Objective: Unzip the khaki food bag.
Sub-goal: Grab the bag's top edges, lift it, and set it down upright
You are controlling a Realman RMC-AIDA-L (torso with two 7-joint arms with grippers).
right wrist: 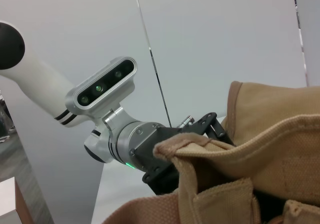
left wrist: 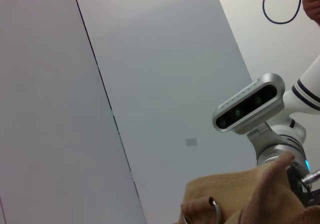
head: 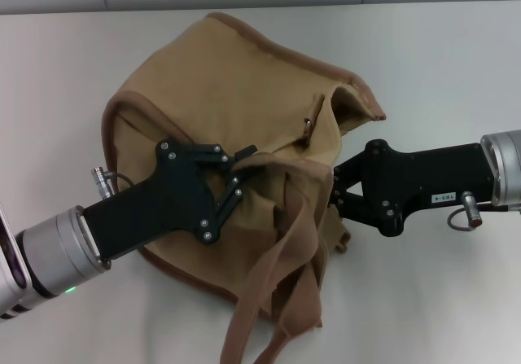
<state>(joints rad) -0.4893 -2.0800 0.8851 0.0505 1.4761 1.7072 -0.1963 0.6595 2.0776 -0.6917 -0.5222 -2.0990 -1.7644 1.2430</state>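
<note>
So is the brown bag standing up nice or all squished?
Squished. The khaki food bag slumps crumpled on the table, its strap dangling, while the left claw and right claw press into it.

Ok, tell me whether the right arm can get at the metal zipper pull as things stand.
Probably yes. The zipper pull sits exposed on top of the khaki food bag, just above the right pincer, which is at the bag's edge. The left pincer is beside it, not over it.
</note>
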